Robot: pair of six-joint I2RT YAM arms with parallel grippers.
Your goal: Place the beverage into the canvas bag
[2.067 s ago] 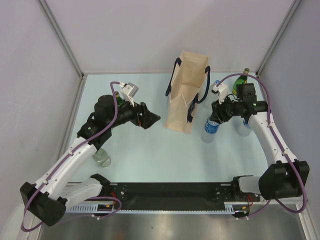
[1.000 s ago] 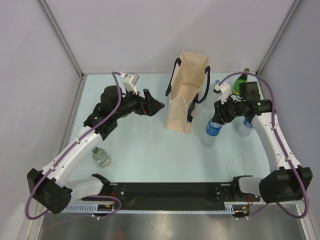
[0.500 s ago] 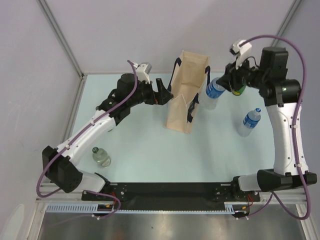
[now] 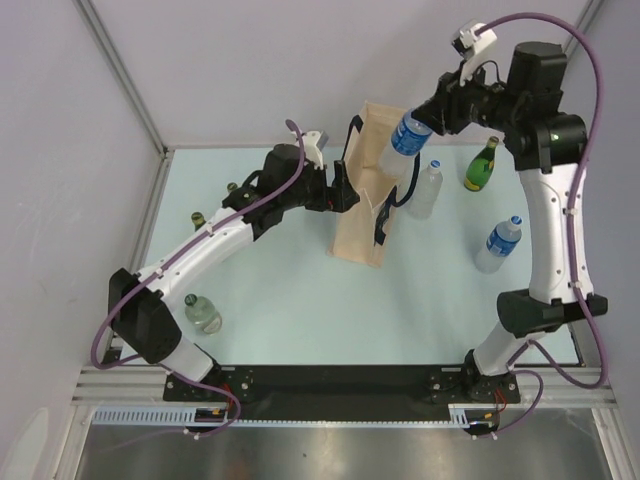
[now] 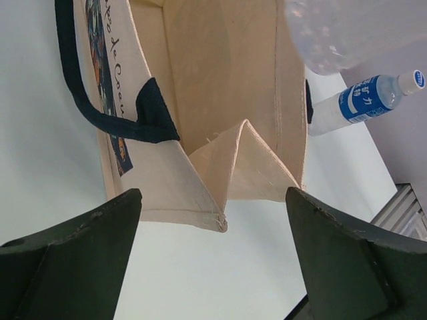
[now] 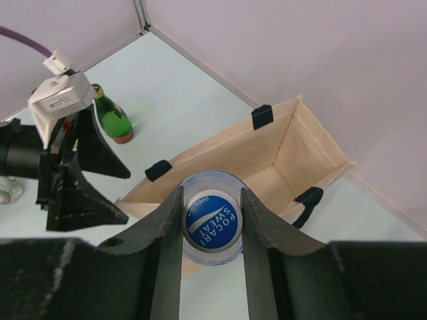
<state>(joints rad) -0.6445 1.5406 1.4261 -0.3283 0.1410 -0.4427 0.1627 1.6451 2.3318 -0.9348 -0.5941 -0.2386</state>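
Worktop [image 4: 300,300]: pale blue, with a broad stretch showing between my bases and the bag; a small glass bottle [image 4: 205,313] stands near my left arm.
Left end effector [image 4: 340,190]: spread wide and holding nothing, just beside the left wall of the canvas bag [image 4: 362,205], close to a navy handle [image 4: 350,150].
Bag: upright in mid-worktop, with its rectangular mouth open upward.
Left wrist view only: the bag's creased end panel lies between my two fingers [image 5: 80,253], though I cannot tell whether they touch it. A blue-labelled bottle [image 5: 363,100] shows past the bag's other wall.
Right end effector [image 4: 420,122]: closed on the beverage [image 4: 405,136].
Beverage: held in the air over the far right corner of the bag's mouth, not inside. Its long axis is tilted, one end down toward the mouth and the other up toward my wrist.
Right wrist view only: the bottle is seen end-on as a blue POCARI SWEAT disc ringed in clear plastic. It overlaps the bag's near long rim, with the open interior beyond it.
Right of bag: a clear bottle [image 4: 427,190] stands close to the wall, and a green bottle [image 4: 481,165] stands farther out.
Edges: grey walls [image 4: 300,70] close in behind the bag.
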